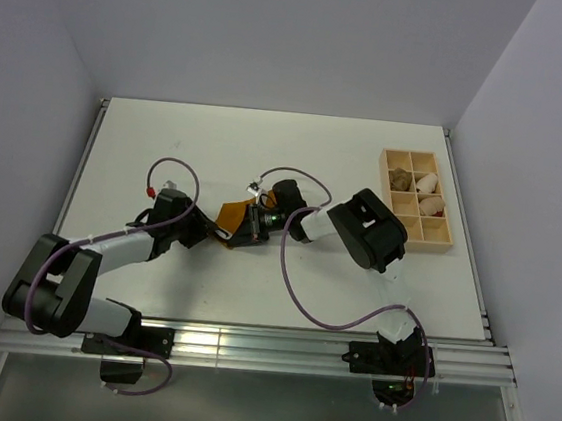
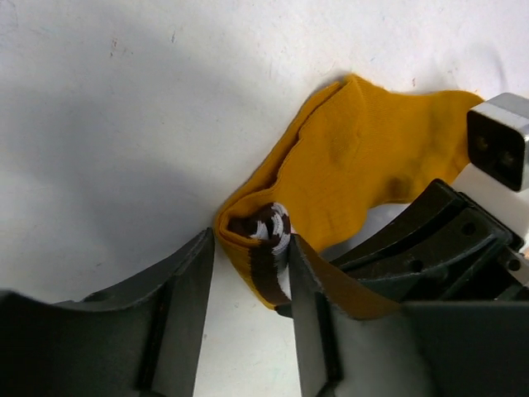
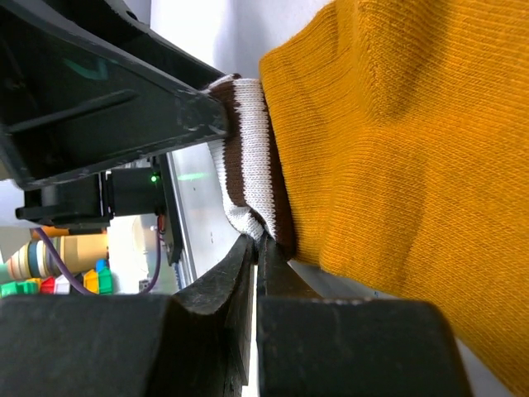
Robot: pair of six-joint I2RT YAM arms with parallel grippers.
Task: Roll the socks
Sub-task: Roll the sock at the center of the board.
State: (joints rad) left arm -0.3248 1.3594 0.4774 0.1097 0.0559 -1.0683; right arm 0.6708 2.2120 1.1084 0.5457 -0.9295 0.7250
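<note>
both your grippers meet on the mustard sock (image 2: 355, 157) at mid-table.

the sock lies flat on the white table (image 1: 267, 149) in front of the arms, its striped cuff (image 2: 269, 231) curled into a small roll at the end nearest your left gripper (image 2: 250, 241). your left fingers (image 2: 186, 289) stand partly spread on either side of that roll, each right at its side; you cannot tell from these views whether they squeeze it. your right gripper (image 3: 256, 246) has its fingers pressed together, with the edge of the cuff caught at their tips. the wooden tray (image 1: 426, 245) sits well apart, toward the table's right edge.
</note>
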